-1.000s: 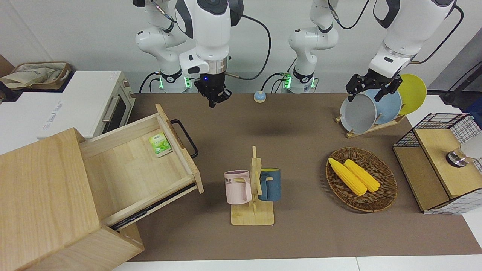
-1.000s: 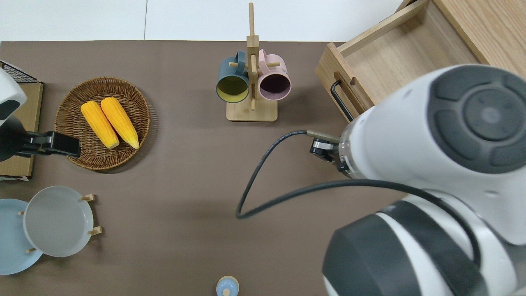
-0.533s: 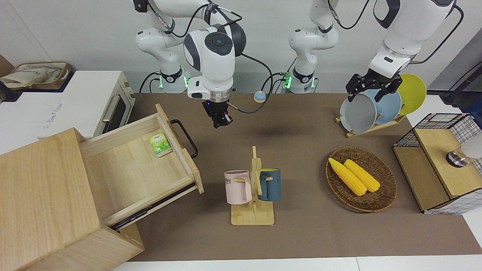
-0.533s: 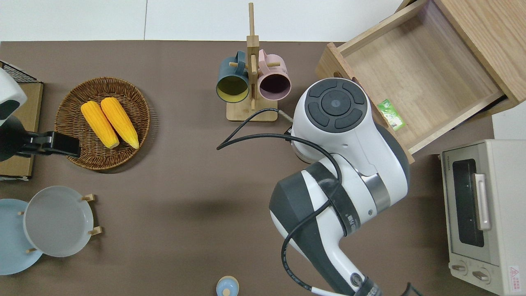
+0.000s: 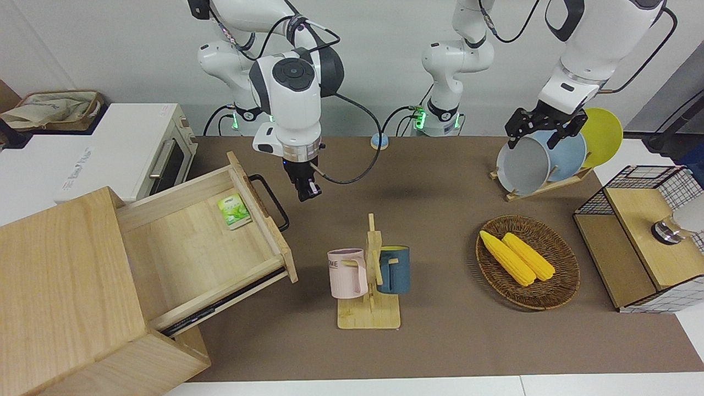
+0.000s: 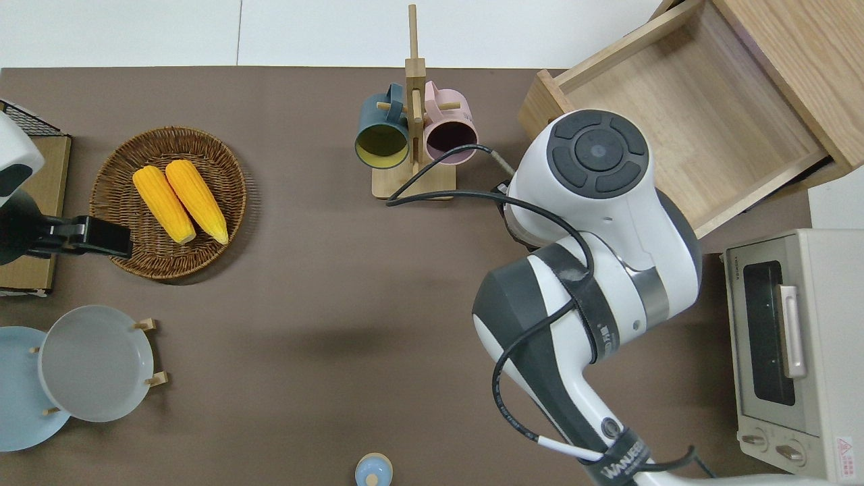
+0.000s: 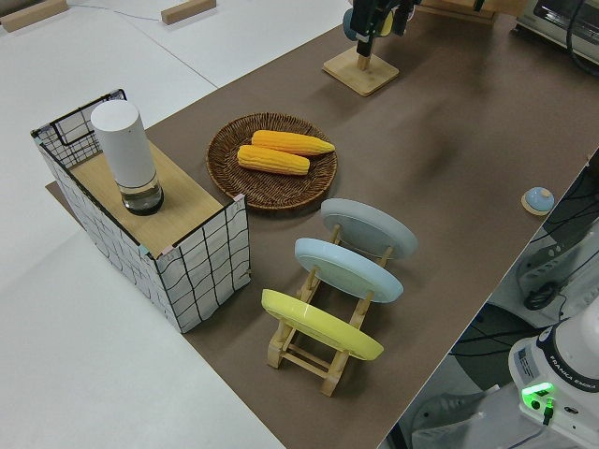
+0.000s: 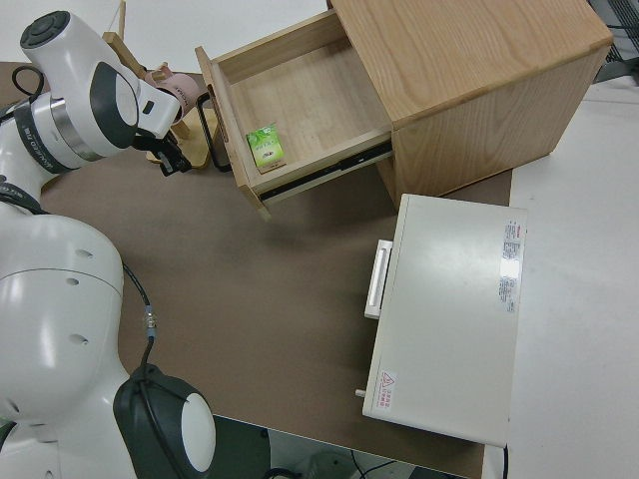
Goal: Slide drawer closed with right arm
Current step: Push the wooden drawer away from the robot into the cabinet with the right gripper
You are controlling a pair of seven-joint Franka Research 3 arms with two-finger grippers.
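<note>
Two corn cobs (image 5: 517, 257) lie in one wicker basket (image 5: 555, 294), two mugs (image 5: 347, 273) hang on one wooden stand (image 5: 369, 315), three plates (image 7: 356, 269) stand in one rack, and one green packet (image 5: 234, 210) lies in the drawer (image 5: 192, 247). The drawer stands pulled out of the cabinet (image 5: 60, 297), its black handle (image 5: 270, 201) just beside the right gripper (image 5: 306, 192), toward the right arm's end of the table. The right arm (image 5: 290, 104) bends down, wrist pointing at the tabletop; whether its fingers are apart cannot be told. The left arm is parked.
</note>
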